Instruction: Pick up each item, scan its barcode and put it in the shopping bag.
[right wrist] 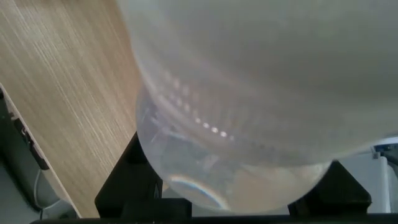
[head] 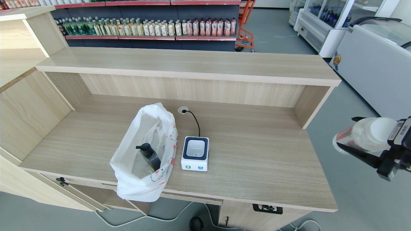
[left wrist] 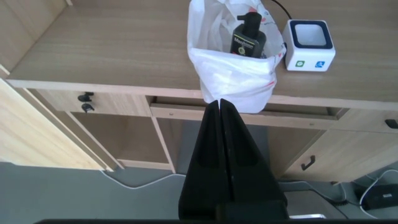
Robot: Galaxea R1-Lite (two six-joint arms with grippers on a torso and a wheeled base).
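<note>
Clear jar [right wrist: 249,93], perhaps, in right gripper [head: 351,133]

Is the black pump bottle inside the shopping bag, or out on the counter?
Inside. The black pump bottle sits within the open mouth of the white shopping bag, with plastic around it.

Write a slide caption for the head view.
Right gripper holds a clear container off the counter; bag stands beside scanner.
</note>
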